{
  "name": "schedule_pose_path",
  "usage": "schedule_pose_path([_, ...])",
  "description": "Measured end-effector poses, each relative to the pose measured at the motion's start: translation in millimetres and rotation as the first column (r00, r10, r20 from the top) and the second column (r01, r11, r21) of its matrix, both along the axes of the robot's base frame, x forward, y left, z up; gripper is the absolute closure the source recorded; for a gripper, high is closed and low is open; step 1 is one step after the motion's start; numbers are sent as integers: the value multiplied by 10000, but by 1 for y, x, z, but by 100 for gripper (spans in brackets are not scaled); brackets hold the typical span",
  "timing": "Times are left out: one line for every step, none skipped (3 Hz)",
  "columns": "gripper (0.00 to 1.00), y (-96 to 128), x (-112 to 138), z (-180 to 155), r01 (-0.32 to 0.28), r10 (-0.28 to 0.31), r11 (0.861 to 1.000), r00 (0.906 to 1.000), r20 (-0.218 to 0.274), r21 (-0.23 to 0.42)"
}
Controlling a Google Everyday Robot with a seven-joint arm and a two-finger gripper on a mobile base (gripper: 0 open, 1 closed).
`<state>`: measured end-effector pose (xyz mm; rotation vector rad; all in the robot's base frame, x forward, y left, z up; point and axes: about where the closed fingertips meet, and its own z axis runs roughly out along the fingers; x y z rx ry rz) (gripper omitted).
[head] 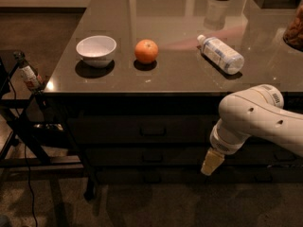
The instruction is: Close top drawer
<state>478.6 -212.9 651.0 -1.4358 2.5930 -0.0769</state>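
Observation:
The top drawer is the highest dark front under the table top, with a small bar handle in its middle. It sits flush with the matching drawer fronts below it, and no grey inside shows. My gripper hangs at the end of the white arm, in front of the lower drawer fronts, to the right of and below the top drawer's handle. It holds nothing that I can see.
On the glossy table top stand a white bowl, an orange and a plastic bottle lying on its side. A black metal stand with a small bottle is at the left. A cable runs over the floor there.

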Motion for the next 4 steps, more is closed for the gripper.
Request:
schedule_pose_path([42,0,0,0,0,0,10000,10000,0,0])
schedule_pose_path([64,0,0,0,1,-1,10000,10000,1,-1])
schedule_pose_path([88,0,6,-2,61,-60,9999,9999,92,-83])
schedule_pose_path([100,0,20,-6,145,-139,9997,9995,277,-200])
